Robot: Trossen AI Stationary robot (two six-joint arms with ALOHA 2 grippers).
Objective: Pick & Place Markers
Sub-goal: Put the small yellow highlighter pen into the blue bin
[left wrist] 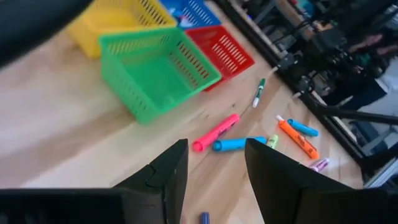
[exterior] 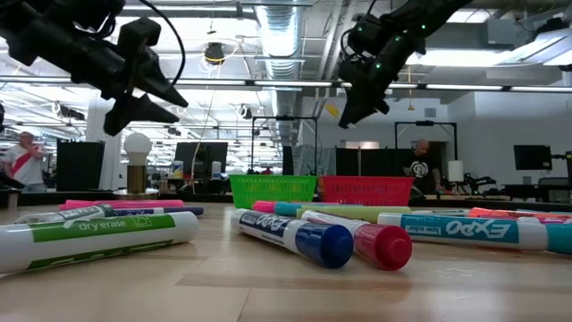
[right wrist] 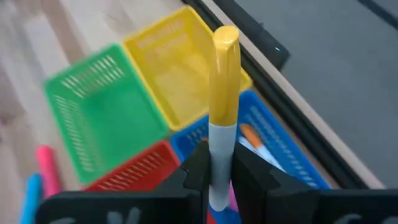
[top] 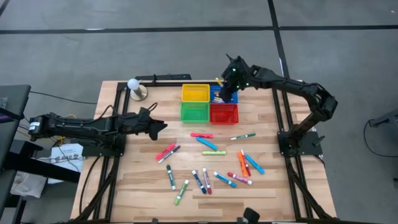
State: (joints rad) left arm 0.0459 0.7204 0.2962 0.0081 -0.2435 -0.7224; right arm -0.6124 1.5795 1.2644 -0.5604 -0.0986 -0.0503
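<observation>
Many markers (top: 207, 144) lie scattered flat on the wooden table, in pink, blue, green, orange and purple. My right gripper (top: 226, 91) hangs over the blue basket (right wrist: 283, 146) at the far side, shut on a yellow-capped marker (right wrist: 224, 93). That basket holds an orange marker (right wrist: 249, 134). My left gripper (top: 160, 126) hovers open above the table's left part, with nothing between its fingers (left wrist: 171, 168); a pink marker (left wrist: 214, 132) and a light-blue one lie on the table beyond them. My right gripper pinches the marker's white barrel (right wrist: 220, 163) between its two fingers. The yellow cap end (right wrist: 225, 43) sticks out well past the fingertips, crosswise to them. The fingers slant downward. The marker is lifted clear, above the baskets.
Four small mesh baskets stand in a square at the far middle: yellow (top: 195, 93), green (top: 194, 112), red (top: 224, 113) and blue. A white ball on a stand (top: 134, 87) is at the far left. Bare wood lies in front of my left gripper.
</observation>
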